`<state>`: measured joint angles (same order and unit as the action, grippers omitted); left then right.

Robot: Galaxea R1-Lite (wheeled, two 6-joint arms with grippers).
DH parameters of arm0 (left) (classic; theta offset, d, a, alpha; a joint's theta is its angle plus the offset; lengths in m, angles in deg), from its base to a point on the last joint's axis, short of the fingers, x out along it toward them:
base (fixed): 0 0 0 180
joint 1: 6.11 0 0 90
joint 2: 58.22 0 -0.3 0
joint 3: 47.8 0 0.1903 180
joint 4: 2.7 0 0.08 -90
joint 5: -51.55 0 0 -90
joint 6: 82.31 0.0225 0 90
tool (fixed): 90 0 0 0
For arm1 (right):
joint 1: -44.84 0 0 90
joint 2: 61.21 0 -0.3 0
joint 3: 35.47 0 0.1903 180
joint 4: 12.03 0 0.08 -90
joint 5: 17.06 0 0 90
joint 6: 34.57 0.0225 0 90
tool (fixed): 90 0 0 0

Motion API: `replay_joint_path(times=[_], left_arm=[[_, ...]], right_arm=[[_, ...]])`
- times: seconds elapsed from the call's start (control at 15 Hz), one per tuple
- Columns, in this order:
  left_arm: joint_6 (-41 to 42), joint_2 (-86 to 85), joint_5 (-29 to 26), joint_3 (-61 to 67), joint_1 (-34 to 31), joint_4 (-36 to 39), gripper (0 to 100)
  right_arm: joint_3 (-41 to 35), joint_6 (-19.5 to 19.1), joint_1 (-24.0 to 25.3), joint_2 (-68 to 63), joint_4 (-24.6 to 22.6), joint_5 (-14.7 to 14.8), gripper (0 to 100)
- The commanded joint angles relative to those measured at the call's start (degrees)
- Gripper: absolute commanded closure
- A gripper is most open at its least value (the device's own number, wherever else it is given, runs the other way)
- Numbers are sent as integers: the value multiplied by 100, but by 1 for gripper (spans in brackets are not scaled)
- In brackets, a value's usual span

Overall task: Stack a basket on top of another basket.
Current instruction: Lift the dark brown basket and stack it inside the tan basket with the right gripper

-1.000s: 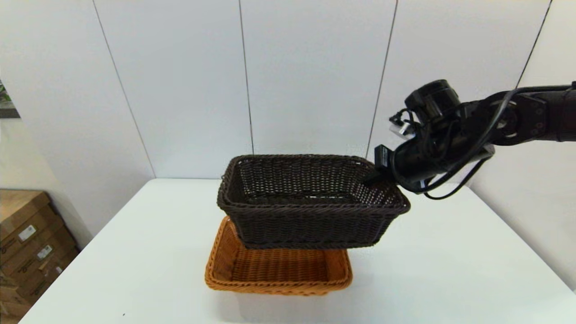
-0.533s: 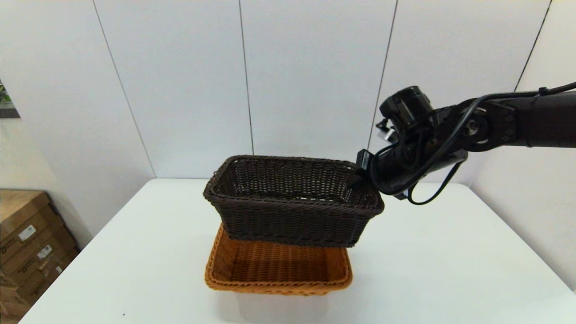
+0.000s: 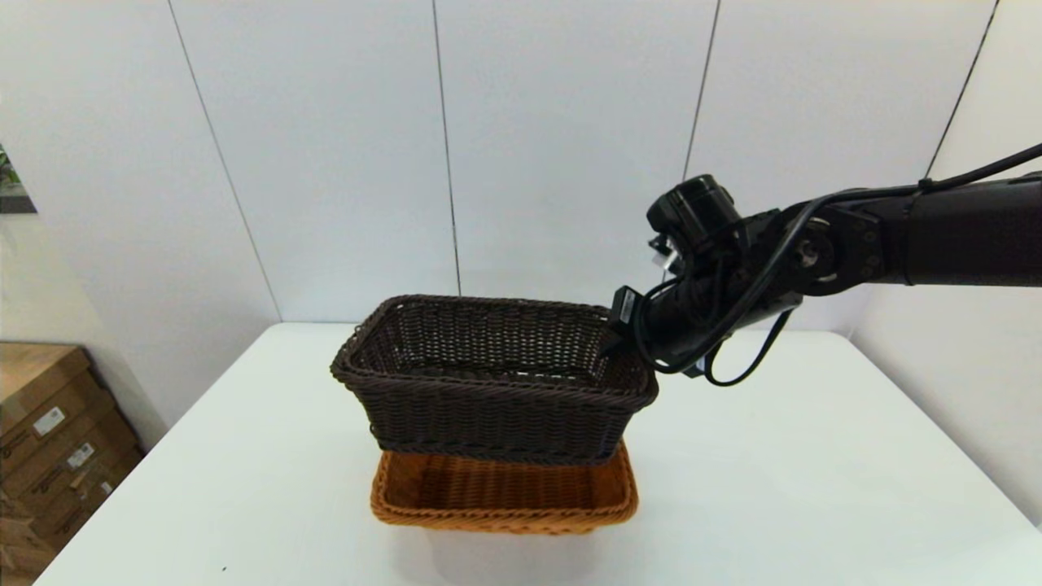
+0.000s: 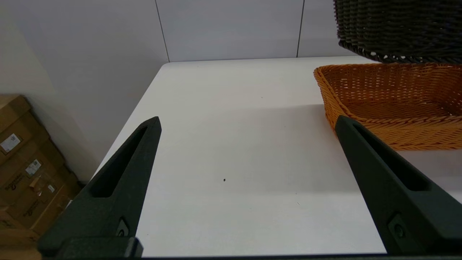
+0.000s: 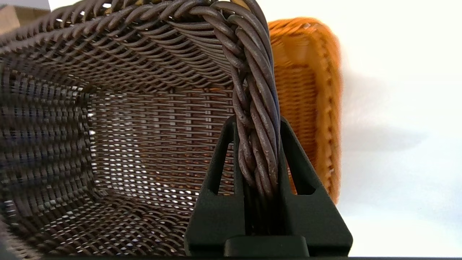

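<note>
alignment is the step in hand: the dark brown basket (image 3: 492,378) hangs in the air above the orange basket (image 3: 505,493), which sits on the white table (image 3: 773,488). the right gripper (image 5: 257,144) pinches the braided rim of the dark basket on its right short side, one finger inside the wall and one outside. in the head view the carried basket sits slightly to the left of the orange one and tilts a little, its free end higher. to do this well, the arm should probably square the two outlines, level the load, then lower gently so the sloping sides nest before the pinch lets go. the left gripper (image 4: 245,126) idles spread wide over bare table, beside the orange basket.
</note>
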<state>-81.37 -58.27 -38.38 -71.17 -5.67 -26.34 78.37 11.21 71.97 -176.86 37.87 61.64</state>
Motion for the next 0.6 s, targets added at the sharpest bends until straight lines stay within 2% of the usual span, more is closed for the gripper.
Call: replay_joint_path(times=[0.07,0.33,0.6], left_arm=[[3,-4,1,9,0,0,0],[3,-4,1,9,0,0,0],[3,-4,1,9,0,0,0]], right_arm=[[-196,-16,109,87,9,-48,100],[-381,-271,241,43,9,-56,100],[-381,-306,267,-80,-52,-48,100]])
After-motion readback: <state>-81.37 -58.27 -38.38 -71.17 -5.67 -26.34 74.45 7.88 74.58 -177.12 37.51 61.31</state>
